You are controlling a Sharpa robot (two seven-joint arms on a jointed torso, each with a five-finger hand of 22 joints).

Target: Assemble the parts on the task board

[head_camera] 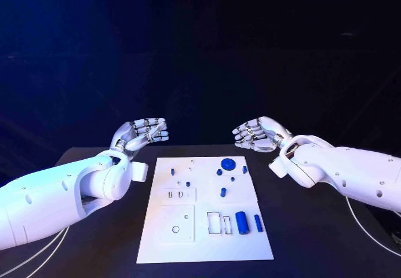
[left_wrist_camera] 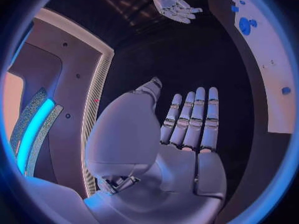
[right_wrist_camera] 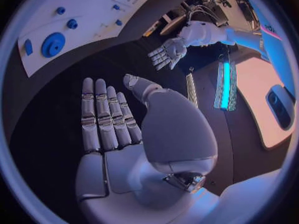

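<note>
The black table (head_camera: 317,231) carries the white board (head_camera: 206,255) at its middle, long side running away from the robot. Both arms hover beyond the board's far end, one at each side, well apart from it. The left hand (head_camera: 144,132) is empty, its fingers (left_wrist_camera: 193,117) straight and side by side, palm flat. The right hand (head_camera: 257,134) is likewise empty, its fingers (right_wrist_camera: 102,114) stretched out together, thumb off to the side. On the board, a blue disc (head_camera: 228,163) sits near the far edge with small blue pegs around it. A blue cylinder (head_camera: 241,223) lies near the near right corner, a slimmer blue pin (head_camera: 258,223) just beside it.
</note>
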